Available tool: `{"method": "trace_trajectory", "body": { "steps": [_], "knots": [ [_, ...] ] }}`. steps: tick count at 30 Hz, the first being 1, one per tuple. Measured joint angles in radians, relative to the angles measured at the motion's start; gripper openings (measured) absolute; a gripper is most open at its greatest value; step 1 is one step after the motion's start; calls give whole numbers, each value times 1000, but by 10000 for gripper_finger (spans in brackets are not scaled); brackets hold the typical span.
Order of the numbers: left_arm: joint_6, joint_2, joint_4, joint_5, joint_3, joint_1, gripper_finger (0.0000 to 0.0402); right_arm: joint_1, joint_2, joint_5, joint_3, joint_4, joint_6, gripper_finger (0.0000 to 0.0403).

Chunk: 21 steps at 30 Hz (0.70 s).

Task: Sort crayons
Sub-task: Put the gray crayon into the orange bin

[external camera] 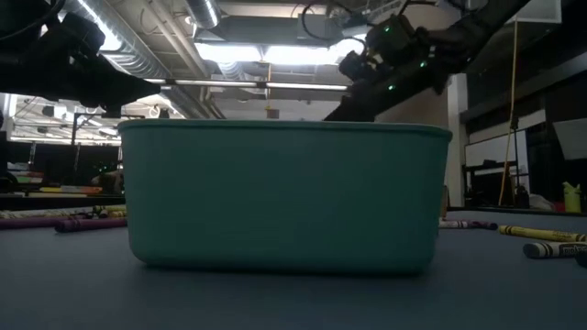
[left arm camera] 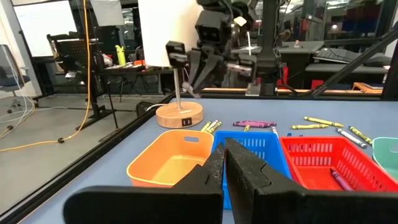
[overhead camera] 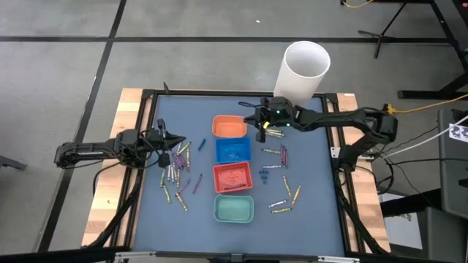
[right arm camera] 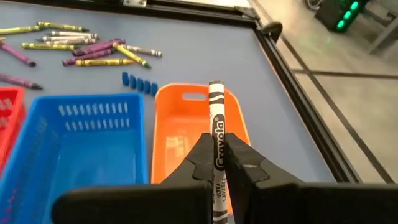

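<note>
My right gripper (right arm camera: 216, 144) is shut on a white-wrapped crayon (right arm camera: 216, 118) above the orange tray (right arm camera: 180, 134), the farthest of a row of trays: orange (overhead camera: 229, 126), blue (overhead camera: 233, 151), red (overhead camera: 232, 176), green (overhead camera: 233, 208). It also shows in the high view (overhead camera: 259, 123) and the left wrist view (left arm camera: 202, 68). My left gripper (overhead camera: 168, 141) is shut and empty above the left crayon cluster (overhead camera: 179, 169); its fingers (left arm camera: 214, 168) point toward the trays. More crayons (overhead camera: 281, 179) lie flat to the right of the trays. My right gripper pinches the white crayon between its two fingers, on the wrapped shaft (right arm camera: 217, 155). The crayon lies along the fingers, and its free end (right arm camera: 216, 86) sticks out past the fingertips. It is lifted clear over the orange tray.
A tall white cylinder (overhead camera: 303, 69) stands at the table's far edge behind the right arm. A purple crayon (left arm camera: 339, 179) lies in the red tray. The green tray (external camera: 284, 197) fills the low view. The table's raised black rim (overhead camera: 150, 102) bounds the mat.
</note>
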Motion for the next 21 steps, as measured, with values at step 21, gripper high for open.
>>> {"method": "trace_trajectory", "body": {
  "steps": [21],
  "knots": [
    [0, 0, 0, -1, 0, 0, 0, 0, 195, -28, 0, 250, -8, 18]
  ]
}}
